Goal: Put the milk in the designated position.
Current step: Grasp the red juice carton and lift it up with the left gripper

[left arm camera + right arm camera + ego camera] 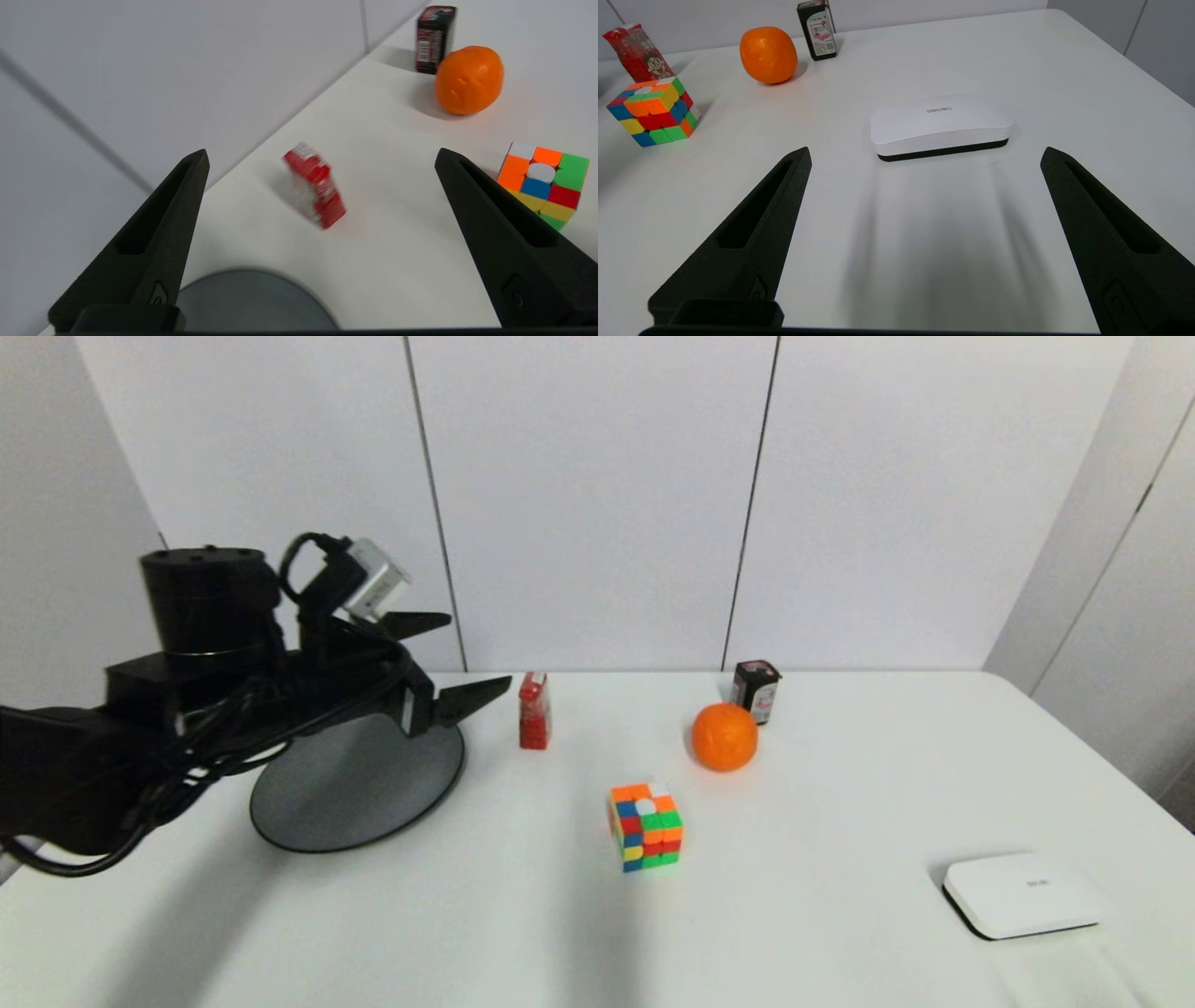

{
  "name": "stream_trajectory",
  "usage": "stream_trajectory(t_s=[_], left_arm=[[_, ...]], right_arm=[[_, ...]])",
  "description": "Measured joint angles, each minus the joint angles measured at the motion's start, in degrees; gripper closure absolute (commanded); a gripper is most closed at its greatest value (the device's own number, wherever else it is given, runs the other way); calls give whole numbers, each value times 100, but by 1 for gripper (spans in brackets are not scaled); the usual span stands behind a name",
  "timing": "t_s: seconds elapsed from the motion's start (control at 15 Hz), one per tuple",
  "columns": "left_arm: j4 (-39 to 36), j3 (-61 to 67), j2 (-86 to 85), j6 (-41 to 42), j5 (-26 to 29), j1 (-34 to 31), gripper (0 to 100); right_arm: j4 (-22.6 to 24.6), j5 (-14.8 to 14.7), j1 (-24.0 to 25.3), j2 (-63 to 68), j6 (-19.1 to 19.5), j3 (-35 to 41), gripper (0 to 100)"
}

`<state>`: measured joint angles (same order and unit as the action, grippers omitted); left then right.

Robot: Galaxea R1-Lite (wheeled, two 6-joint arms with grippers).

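Left gripper (451,661) — fingers spread wide, holding nothing, raised over the far edge of the plate (327,803). From the gripper the milk (534,711) is at 3 o'clock, just off the fingertips, not touching. It stands upright on the table (840,896) near the back wall, narrow side toward me.

Right gripper (924,158) is parked low over the near right of the table, also spread and empty, eraser (1022,894) ahead of it.

Other clutter: cube (646,825) at the milk's 5 o'clock, orange (724,736) and dark carton (755,691) out at 3 — all well apart from it.

Risks as I judge them: the milk is tall and thin, so a fingertip clipping it on approach tips it over. Grip too high and it may swing or slip. No marked target on the table, so misplacement is easy.
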<state>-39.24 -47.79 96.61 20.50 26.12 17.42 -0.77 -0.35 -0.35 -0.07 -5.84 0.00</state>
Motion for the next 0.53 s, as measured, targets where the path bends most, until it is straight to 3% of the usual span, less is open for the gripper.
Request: stream_trajectory(t_s=[0.4, 0.53], left_arm=[[-48, -1131, 1902, -127, 52, 201, 0], [72, -1387, 2271, -215, -196, 217, 0]], right_arm=[[-2, 2, 0, 0, 2, 0, 0], [-2, 2, 0, 0, 2, 0, 0]])
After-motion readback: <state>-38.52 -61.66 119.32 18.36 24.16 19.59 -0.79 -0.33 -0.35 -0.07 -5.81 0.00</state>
